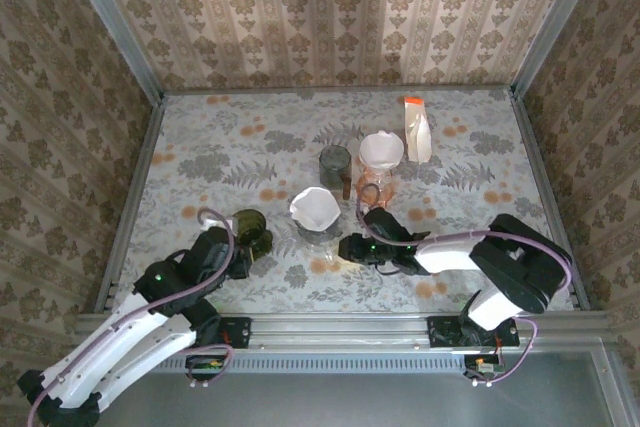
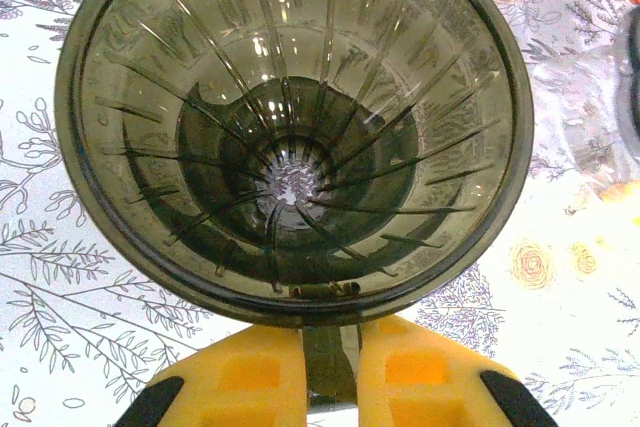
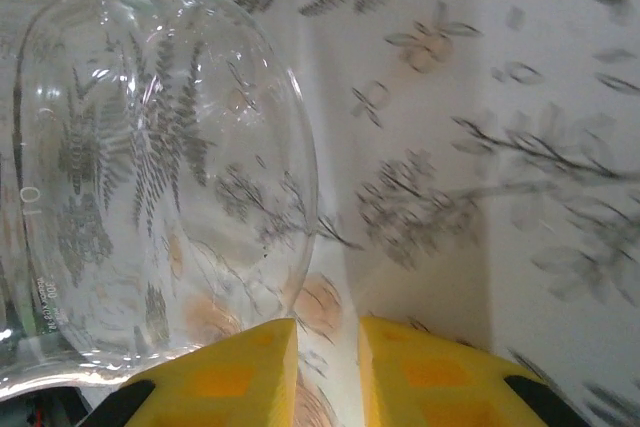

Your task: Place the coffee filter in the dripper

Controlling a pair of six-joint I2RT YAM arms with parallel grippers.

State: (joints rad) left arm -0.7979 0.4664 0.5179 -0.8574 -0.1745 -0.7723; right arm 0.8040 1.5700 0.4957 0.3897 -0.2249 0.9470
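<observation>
Table (image 1: 200, 147), floral cover, two arms at the near edge.

**Left gripper** (image 2: 330, 352): closed on the handle tab of the smoky dripper (image 2: 290, 127). The dark tab sits pinched between the two yellow pads (image 2: 250, 377). The dripper is held upright above the cover, mouth up. The wrist view looks straight down its ribbed wall to the small hole at the bottom. In the top view it is over the near left of the table, just ahead of the left arm.

**Coffee filter** (image 1: 315, 207): white, opened into a cone, mouth up. It rests on top of a clear glass vessel (image 3: 150, 177) near the middle of the table. It lies just right of the smoky dripper and apart from it (a strip of cover shows between the two).

**Right gripper** (image 1: 347, 247): low over the table and pointing left, with its fingertips just beside the near right side of the glass vessel. In the wrist view its pads (image 3: 230, 377) stand a narrow gap apart and the cover shows through the gap, so it grips nothing. The glass lies to the left of the left pad. I cannot tell whether the pad touches it.

**Farther back:**
- A second white filter (image 1: 381, 149) sits over an orange-tinted dripper (image 1: 378, 187).
- A dark glass (image 1: 335, 162) stands just left of that pair.
- A white filter pack with an orange top (image 1: 417, 129) stands upright to their right, near the far edge.
</observation>
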